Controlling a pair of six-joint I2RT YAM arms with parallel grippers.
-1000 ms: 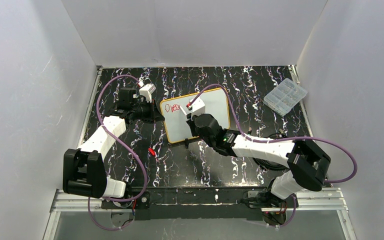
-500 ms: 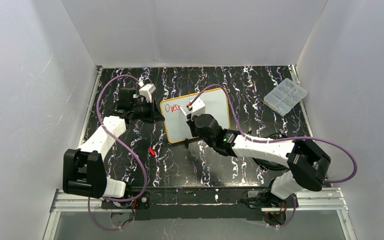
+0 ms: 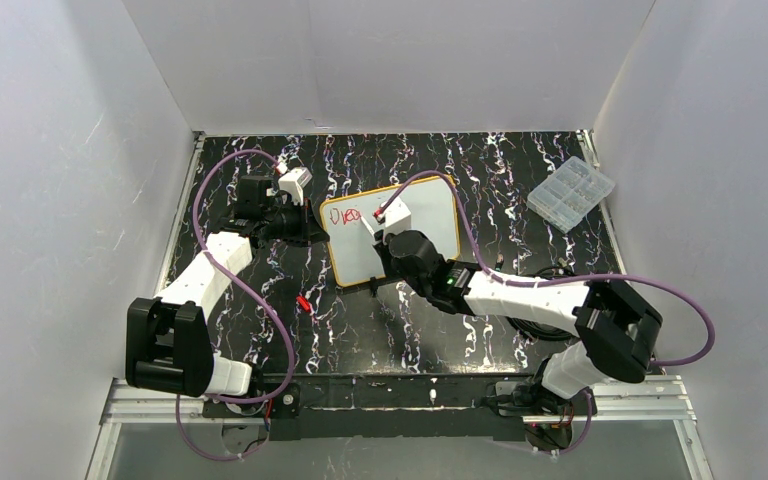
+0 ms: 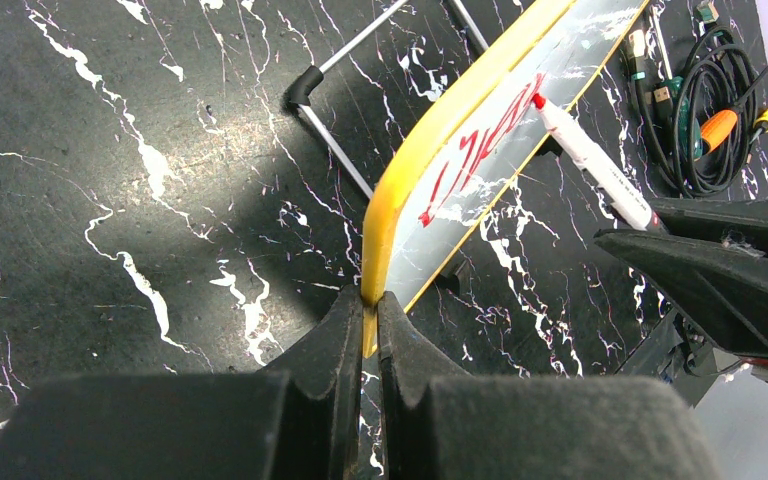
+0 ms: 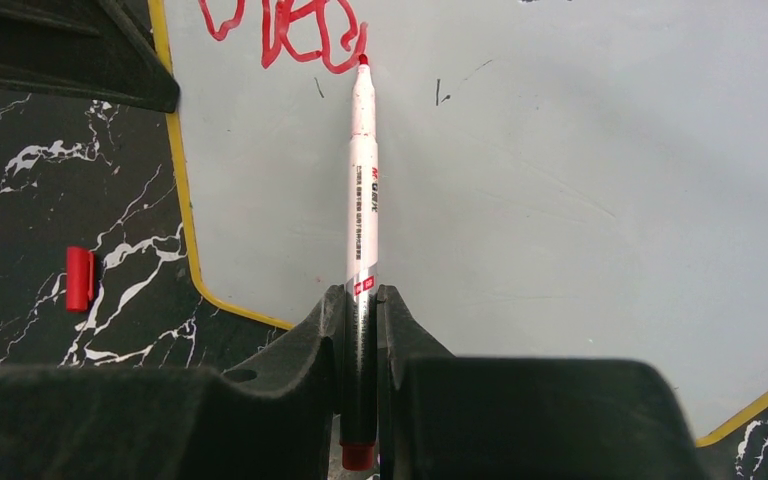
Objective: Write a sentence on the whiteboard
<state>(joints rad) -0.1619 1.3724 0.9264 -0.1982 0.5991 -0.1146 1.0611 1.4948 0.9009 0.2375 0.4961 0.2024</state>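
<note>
The whiteboard (image 3: pixel 430 232) with its orange-yellow frame stands tilted on the black marbled table. My left gripper (image 4: pixel 370 310) is shut on the frame's left edge (image 4: pixel 385 215). My right gripper (image 5: pixel 360 300) is shut on a white marker (image 5: pixel 362 190) with a red tip; the tip touches the board (image 5: pixel 560 180) at the end of the red writing (image 5: pixel 300 30). Only a few red letters (image 3: pixel 345 214) show, near the board's top left corner. The writing and marker (image 4: pixel 590 160) also show in the left wrist view.
A red marker cap (image 3: pixel 302 302) lies on the table left of the board, also in the right wrist view (image 5: pixel 79 278). A clear plastic compartment box (image 3: pixel 571 192) sits at the far right. Coiled cables (image 4: pixel 705 110) lie near the right arm. White walls enclose the table.
The right arm has shifted very slightly; the marker tip stays at the red letters. The left arm and the board have not moved.
</note>
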